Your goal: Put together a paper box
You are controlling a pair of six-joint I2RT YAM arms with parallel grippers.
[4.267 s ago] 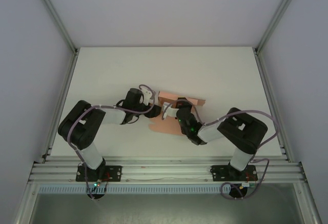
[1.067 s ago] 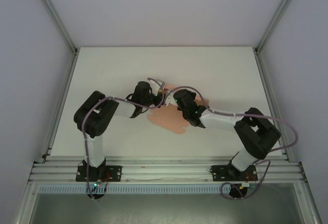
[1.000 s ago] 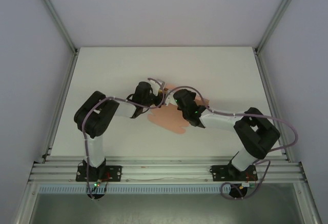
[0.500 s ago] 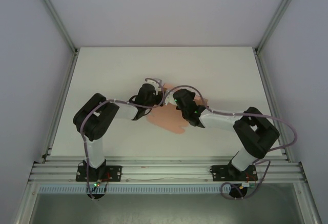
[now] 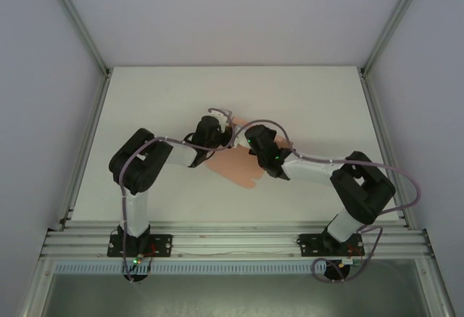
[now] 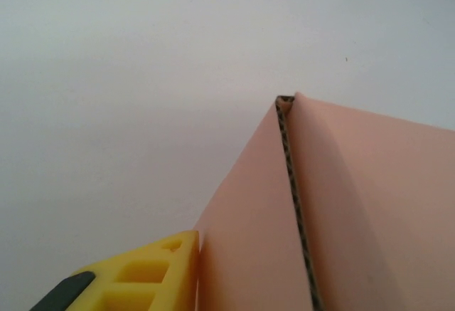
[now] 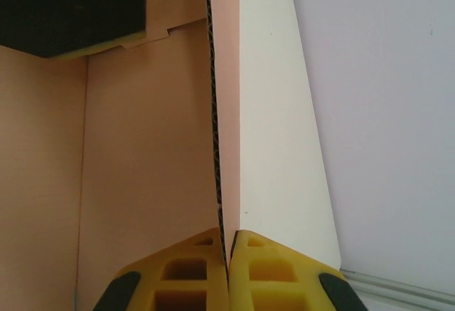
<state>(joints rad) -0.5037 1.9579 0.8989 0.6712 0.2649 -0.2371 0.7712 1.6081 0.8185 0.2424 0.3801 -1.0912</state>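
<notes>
Surface: a white table (image 5: 145,99) is lying open toward its far and side edges.
Card: the paper box (image 5: 239,170) is resting mid-table, partly folded.
Right: the right gripper (image 7: 227,254) is pinching a panel's corrugated edge in its wrist view.
Left: the left gripper (image 5: 226,130) is showing one yellow finger (image 6: 153,272) against the card; its closure cannot be told.

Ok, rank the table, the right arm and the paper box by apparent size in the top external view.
Largest to smallest:
table
right arm
paper box
The box is partly covered, yet clearly smallest.
</notes>
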